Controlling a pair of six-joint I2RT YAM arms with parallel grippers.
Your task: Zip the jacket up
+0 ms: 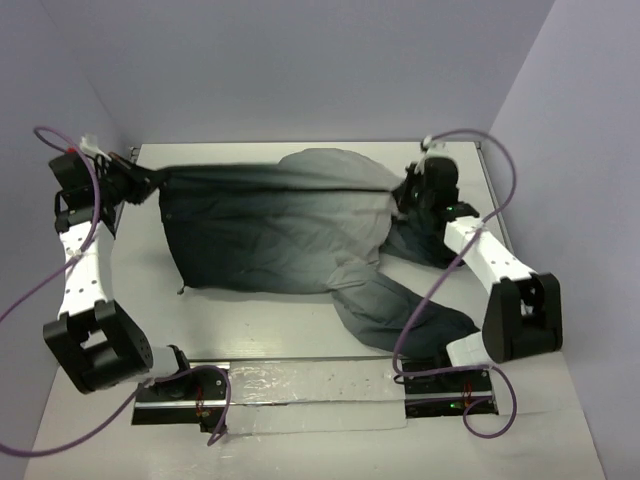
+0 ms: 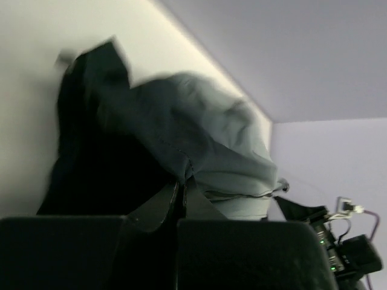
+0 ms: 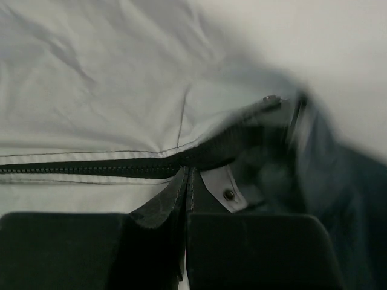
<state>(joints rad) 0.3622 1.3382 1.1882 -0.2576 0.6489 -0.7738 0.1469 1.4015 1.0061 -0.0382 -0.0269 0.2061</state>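
A white desk (image 1: pixel 300 320) sits boxed in by plain lavender walls: a back wall (image 1: pixel 300 60), a left wall (image 1: pixel 40 90) and a right wall (image 1: pixel 580 150). Soft, even light falls, brightest along the desk's far edge.

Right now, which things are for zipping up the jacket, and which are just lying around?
For the job: jacket, its zipper, left hand and right hand, both pinching the jacket.
Just lying about: purple cables, clear sheet by the arm bases.
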